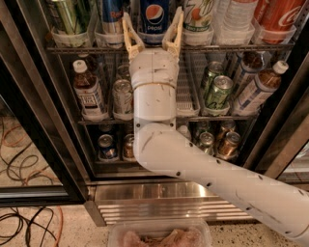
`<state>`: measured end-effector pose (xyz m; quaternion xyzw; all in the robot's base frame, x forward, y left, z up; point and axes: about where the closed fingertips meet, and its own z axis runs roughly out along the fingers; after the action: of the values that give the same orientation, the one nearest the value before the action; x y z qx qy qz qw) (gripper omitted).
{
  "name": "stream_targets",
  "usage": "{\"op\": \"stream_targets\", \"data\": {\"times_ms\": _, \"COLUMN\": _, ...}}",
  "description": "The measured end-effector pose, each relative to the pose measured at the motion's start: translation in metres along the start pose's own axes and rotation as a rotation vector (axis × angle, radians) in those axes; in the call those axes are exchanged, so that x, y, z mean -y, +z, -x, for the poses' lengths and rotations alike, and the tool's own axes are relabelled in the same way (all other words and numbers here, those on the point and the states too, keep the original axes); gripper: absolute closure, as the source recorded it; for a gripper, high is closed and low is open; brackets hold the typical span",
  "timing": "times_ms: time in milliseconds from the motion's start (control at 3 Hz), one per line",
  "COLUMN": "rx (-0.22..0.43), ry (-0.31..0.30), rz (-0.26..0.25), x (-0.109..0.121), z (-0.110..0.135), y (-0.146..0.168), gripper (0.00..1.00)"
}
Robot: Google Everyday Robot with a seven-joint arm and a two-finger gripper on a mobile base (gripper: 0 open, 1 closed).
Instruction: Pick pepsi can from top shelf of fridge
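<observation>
The pepsi can (pixel 154 17) stands upright on the top shelf (pixel 72 48) of the fridge (pixel 29 120), dark blue with the round globe logo facing out. My gripper (pixel 152 24) reaches up from the white arm, open, with one cream finger on each side of the can's lower half. The fingers (pixel 129 34) flank the can; I cannot tell whether they touch it. The can's top is cut off by the upper edge of the view.
Beside the pepsi can stand a Red Bull can (pixel 110 14) on the left and a 7UP can (pixel 198 14) on the right. A Coca-Cola can (pixel 277 14) is at the far right. Lower racks hold small cans and bottles (pixel 89 94). Cables (pixel 19 222) lie on the floor.
</observation>
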<state>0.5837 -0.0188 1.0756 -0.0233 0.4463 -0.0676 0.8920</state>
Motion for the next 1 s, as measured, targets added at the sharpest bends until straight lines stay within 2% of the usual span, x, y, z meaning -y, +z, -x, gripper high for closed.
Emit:
{"op": "stream_targets", "data": {"times_ms": 333, "rx": -0.028, "ry": 0.009, "rz": -0.003, "x": -0.003, "z": -0.004, "y": 0.006, "gripper": 0.29}}
{"op": "stream_targets", "data": {"times_ms": 1000, "rx": -0.063, "ry": -0.025, "rz": -0.043, "x": -0.001, "z": -0.011, "y": 0.029, "gripper": 0.28}}
